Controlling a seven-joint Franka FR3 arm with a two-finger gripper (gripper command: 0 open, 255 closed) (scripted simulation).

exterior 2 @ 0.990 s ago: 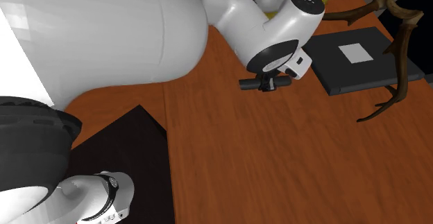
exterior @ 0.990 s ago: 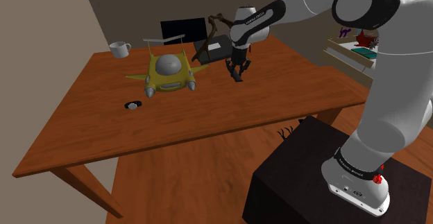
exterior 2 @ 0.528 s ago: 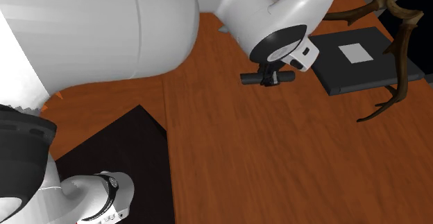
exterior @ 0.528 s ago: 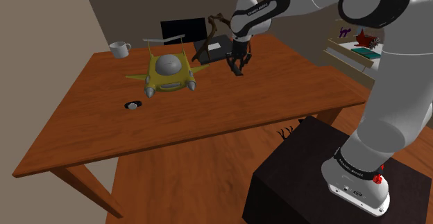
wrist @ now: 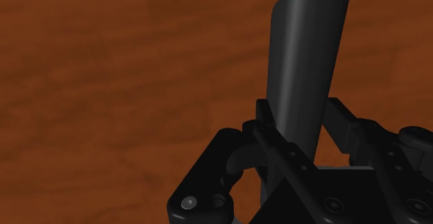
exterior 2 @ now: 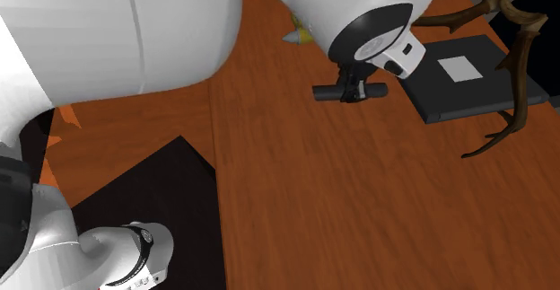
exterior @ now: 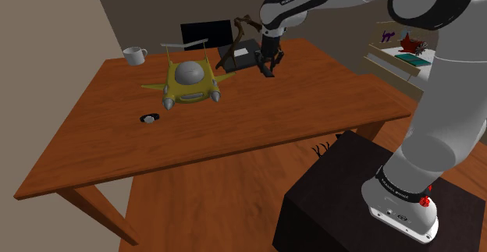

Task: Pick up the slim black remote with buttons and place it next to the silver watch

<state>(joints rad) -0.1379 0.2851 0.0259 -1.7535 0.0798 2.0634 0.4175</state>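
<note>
Above wood table [exterior: 109, 137], end effector [exterior: 269, 70] pinches slim black remote [wrist: 305, 56] btwn both fingers.

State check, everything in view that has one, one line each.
Remote: clasped, held above the table.
Gripper: jaws shut on the remote.
Watch: lying flat on the table, apart from the gripper.
Mug: upright.
Toy plane: upright on the table.
</note>
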